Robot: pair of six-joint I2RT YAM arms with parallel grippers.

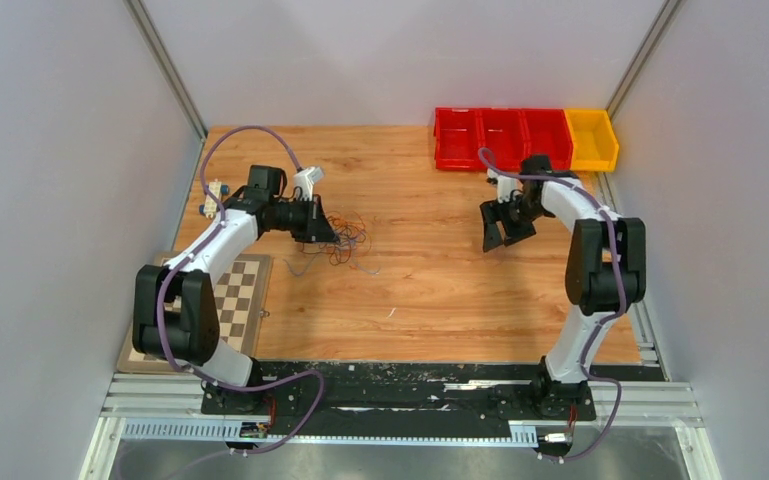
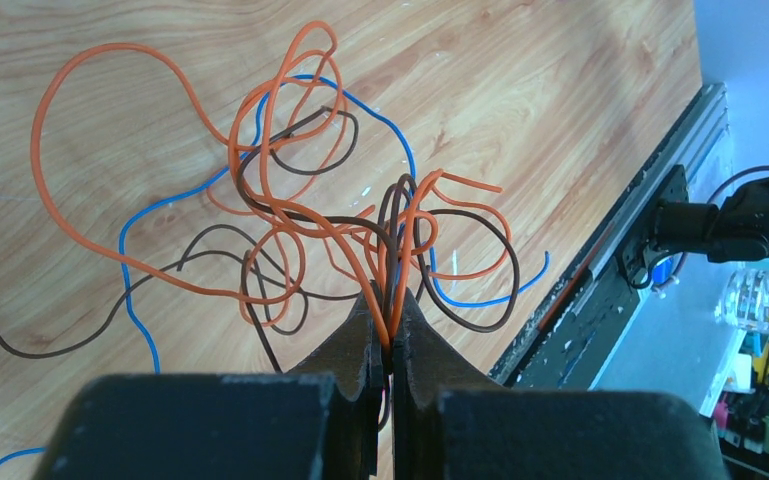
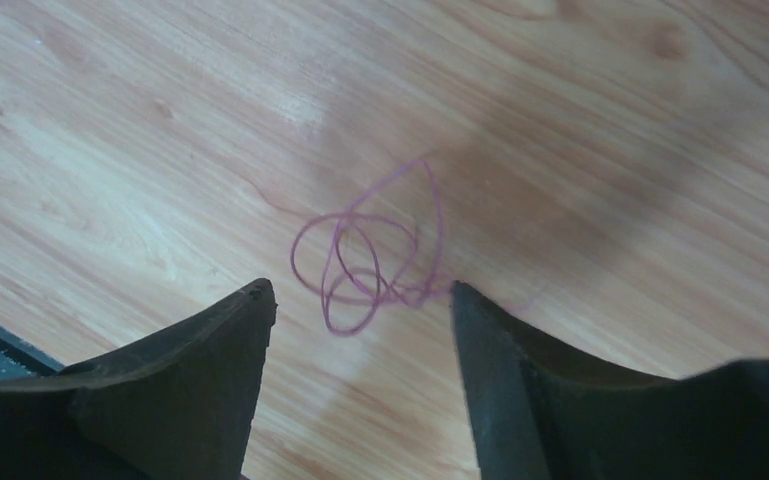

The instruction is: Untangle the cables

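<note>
The cables [image 2: 290, 215] are a loose tangle of thin orange, brown and blue wires lying on the wooden table [image 1: 430, 290]. My left gripper [image 2: 392, 318] is shut on several orange and brown strands at the tangle's near side. From above, the left gripper [image 1: 326, 236] sits at the left edge of the cables [image 1: 348, 242]. My right gripper [image 1: 507, 234] hangs open to the right, apart from the tangle. In the right wrist view a small coil of thin purple wire [image 3: 368, 262] lies on the table just beyond the open right gripper [image 3: 360, 292], its end by the right fingertip [image 3: 460, 300].
Three red bins [image 1: 500, 138] and a yellow bin [image 1: 593, 140] stand along the back right. A chessboard [image 1: 240, 295] lies at the left under the left arm. A small white object [image 1: 213, 198] sits near the back left wall.
</note>
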